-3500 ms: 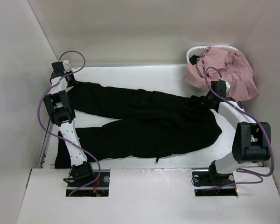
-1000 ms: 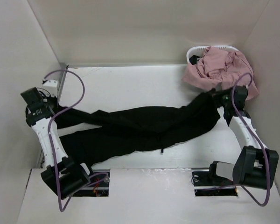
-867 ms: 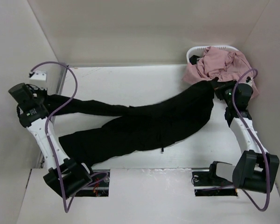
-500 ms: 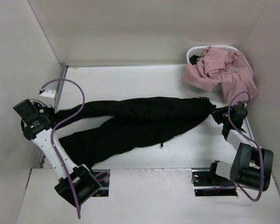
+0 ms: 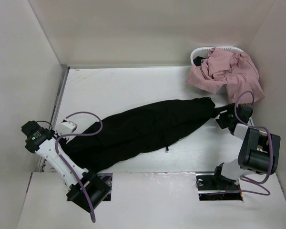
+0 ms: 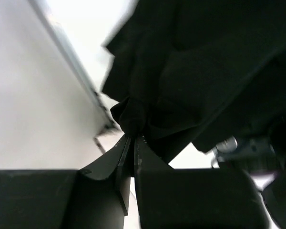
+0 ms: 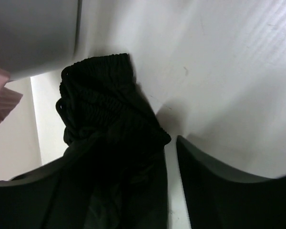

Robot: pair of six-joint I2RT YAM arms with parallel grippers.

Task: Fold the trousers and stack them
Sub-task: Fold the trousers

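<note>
Black soft-fabric trousers (image 5: 143, 129): one pair, lying on the white table (image 5: 133, 86) in a long slant from the near left to the far right.

- Change: half a second ago the two legs lay splayed apart. Now one leg lies over the other in a single band, so the lengthwise fold looks done.
- Waistband (image 7: 105, 95): gathered elastic, flat on the table at the far-right end.
- Right gripper (image 5: 222, 117): clamped on the waistband a second ago, its jaws now stand apart with the waistband loose between them.
- Left gripper (image 6: 132, 143): fingers together, pinching a bunch of leg cloth at the near-left end.
- Remaining, by judgement: the cross folds and the stacking.
- Nearby: pink garment (image 5: 226, 71) heaped over a white basket (image 5: 200, 50), just beyond the waistband.
</note>
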